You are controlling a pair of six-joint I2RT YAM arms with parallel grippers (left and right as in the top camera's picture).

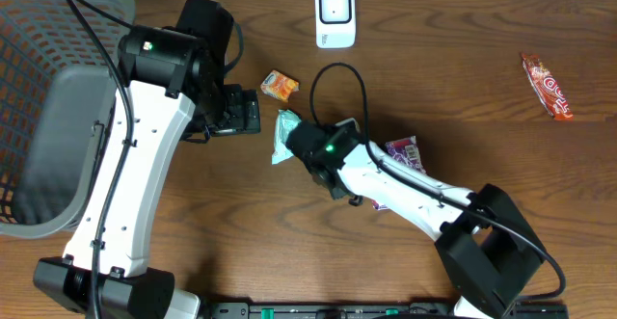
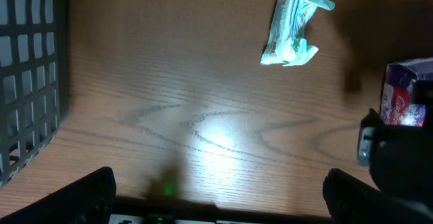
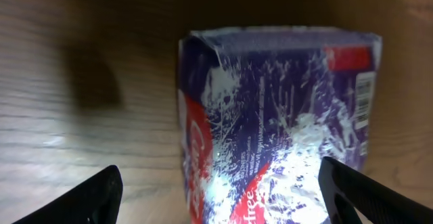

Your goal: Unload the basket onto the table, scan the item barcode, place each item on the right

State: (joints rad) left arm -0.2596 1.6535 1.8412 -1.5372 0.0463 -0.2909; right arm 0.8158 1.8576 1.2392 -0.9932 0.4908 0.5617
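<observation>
Hovering above the purple-and-red packet (image 3: 270,116) on the wooden table (image 3: 61,136), the right gripper (image 3: 218,173) stands wide, with the packet off-centre, towards its right-hand finger. The left gripper (image 2: 216,180) is wide too and holds nothing.

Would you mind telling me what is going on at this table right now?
The right claw is open above a purple and red packet, not closed on it. The left claw hangs open and empty over the table near a pale green packet. The white device at the far edge stands alone.
</observation>
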